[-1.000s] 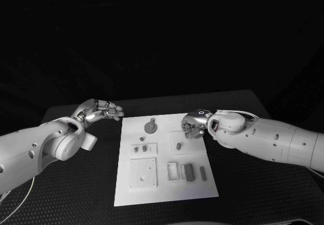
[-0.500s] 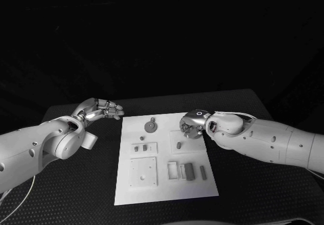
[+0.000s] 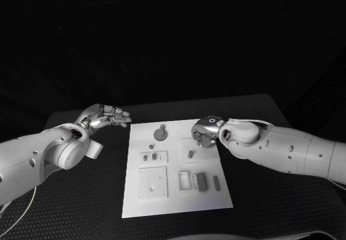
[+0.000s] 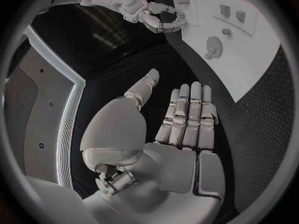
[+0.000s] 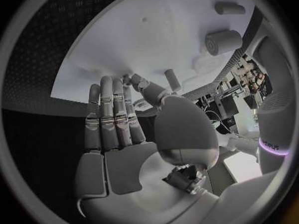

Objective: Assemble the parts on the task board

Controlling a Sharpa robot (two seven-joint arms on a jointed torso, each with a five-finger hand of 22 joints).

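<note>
The white task board point(image 3: 176, 200) lies mid-table with several small grey parts on it: a round toothed piece point(image 3: 161, 133), a two-slot block point(image 3: 153, 158), an oval piece point(image 3: 190, 155), a square plate point(image 3: 153, 182) and upright pieces point(image 3: 200, 182). My right hand point(image 3: 205, 133) hovers over the board's far right part, fingers curled with the thumb near the fingertips point(image 5: 124, 84); whether it pinches anything is hidden. A short cylinder point(image 5: 223, 41) stands on the board on the near side of it. My left hand point(image 3: 106, 117) hangs off the board's far left corner, palm point(image 4: 181, 159) bare and fingers straight.
Black textured table point(image 3: 86, 200) surrounds the board, with bare mat on both sides and in front. The left wrist view also catches the right hand point(image 4: 161, 19) and the toothed piece point(image 4: 214, 47) on the board point(image 4: 261, 59).
My right hand has barely moved over the board's far right part. The left hand has barely moved.
</note>
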